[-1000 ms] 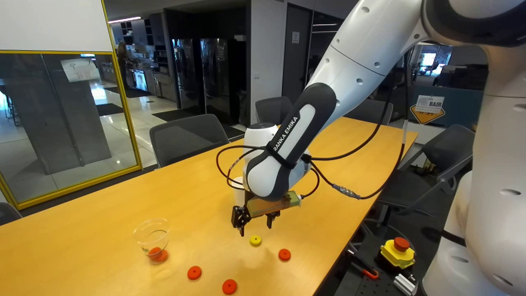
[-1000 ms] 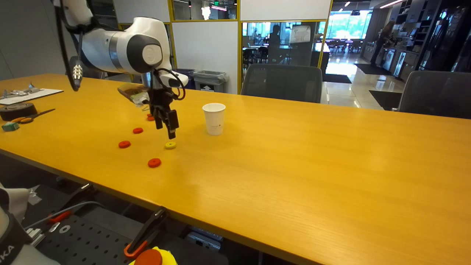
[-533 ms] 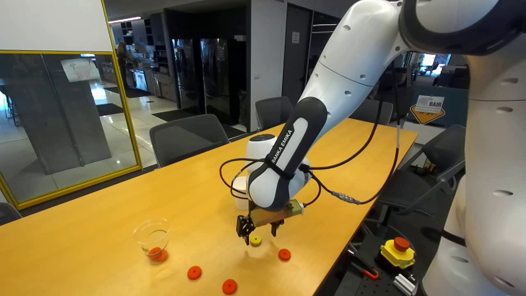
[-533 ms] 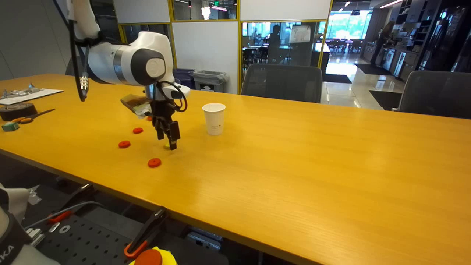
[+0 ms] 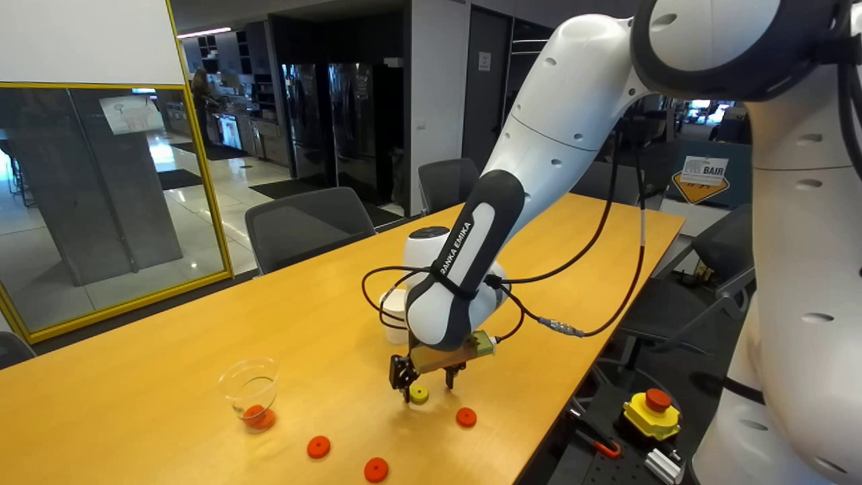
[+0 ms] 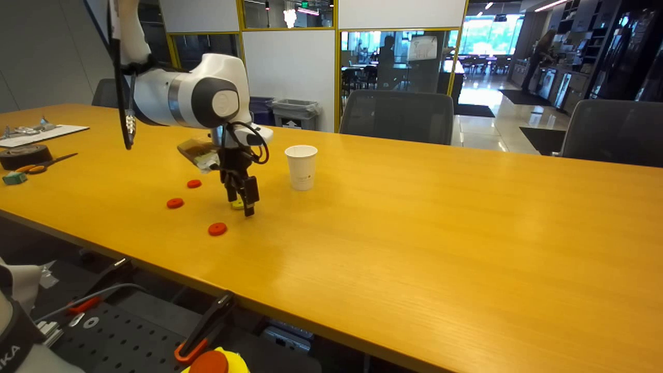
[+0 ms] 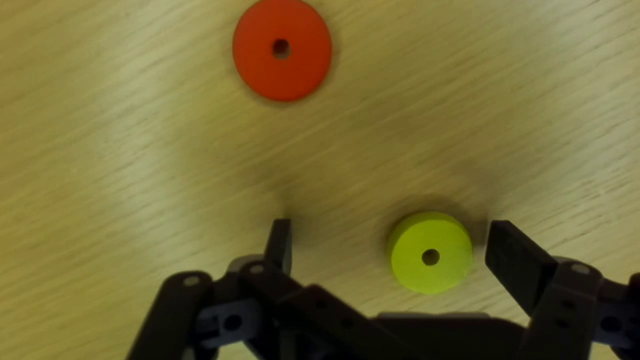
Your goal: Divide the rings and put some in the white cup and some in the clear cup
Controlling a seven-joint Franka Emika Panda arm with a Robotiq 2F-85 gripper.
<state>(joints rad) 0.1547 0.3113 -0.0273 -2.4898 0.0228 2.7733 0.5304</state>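
Note:
The yellow ring lies flat on the table between the fingers of my open gripper, nearer the right finger and touching neither in the wrist view. Both exterior views show the fingertips low, near the tabletop, around this ring. Three red rings lie loose: one ring close by, another ring, and a third ring. The clear cup stands upright with red at its bottom, apparently rings; how many I cannot tell. The white cup is upright, partly behind the arm in an exterior view; its inside is hidden.
A tape roll, scissors, a small green box and a white board with items lie at one end of the table. A red button on a yellow base sits beside the table. Chairs surround it.
The gripper has come down from above the yellow ring until its fingers straddle it, most of the drop in the earlier half second. It has stayed open; rings and cups have not moved.

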